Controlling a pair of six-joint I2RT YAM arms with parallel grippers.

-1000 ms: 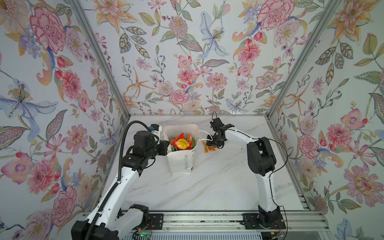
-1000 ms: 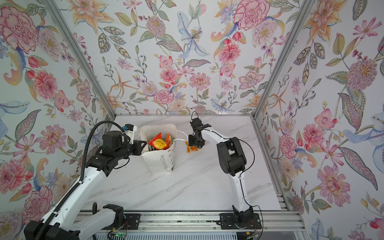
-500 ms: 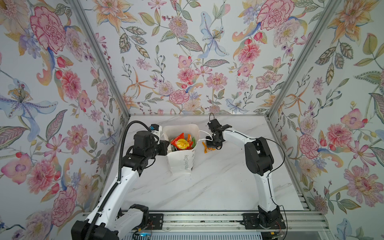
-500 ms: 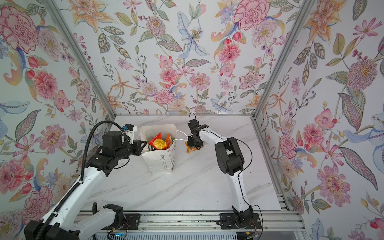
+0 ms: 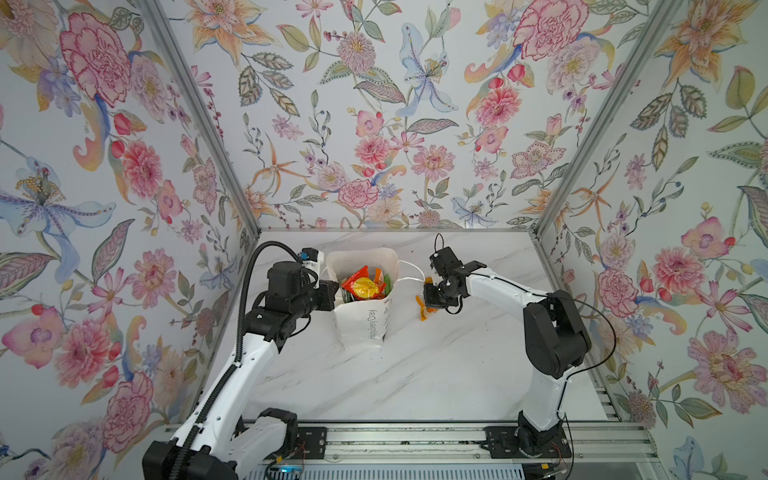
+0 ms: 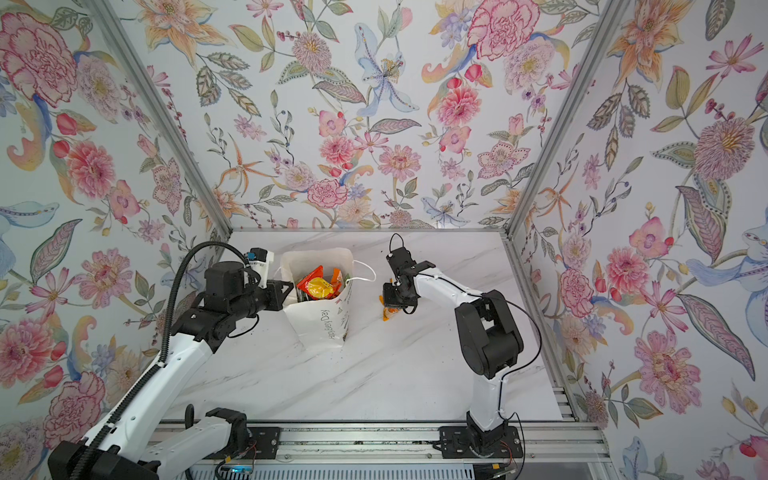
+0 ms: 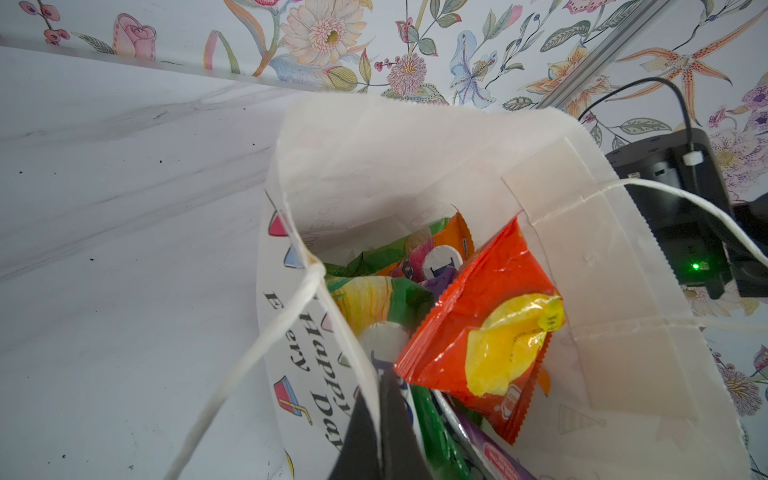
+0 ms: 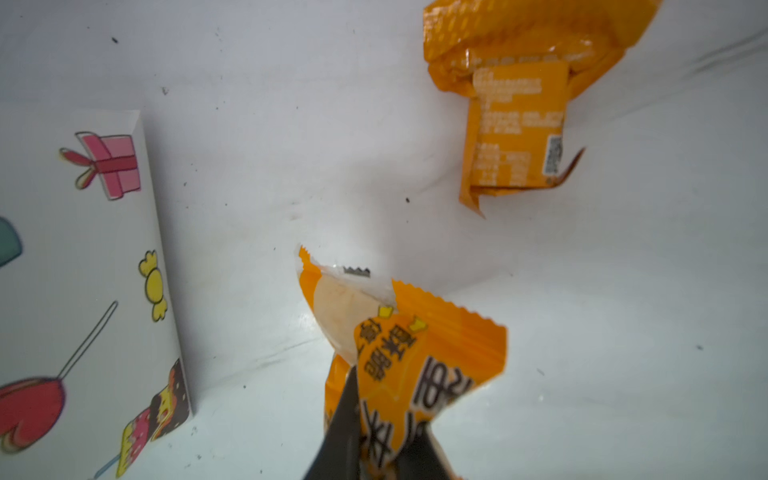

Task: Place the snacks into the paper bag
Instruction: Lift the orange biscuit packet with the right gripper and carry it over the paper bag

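Left gripper (image 5: 330,291) pinches the left rim of the paper bag (image 5: 365,328), which stands upright at the table's (image 5: 415,374) far middle, a red packet (image 7: 478,316) topmost inside (green and purple beneath). Just right, the right gripper (image 8: 374,432) clamps an orange packet (image 8: 419,357); a second orange packet (image 8: 515,124) lies nearby

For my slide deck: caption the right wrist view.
Right gripper shut on one orange packet beside the paper bag; a second orange packet lies on the table.

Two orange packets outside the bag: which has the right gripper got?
The large-lettered orange packet, pinched in the right gripper. The folded orange packet lies free on the table, back label up.
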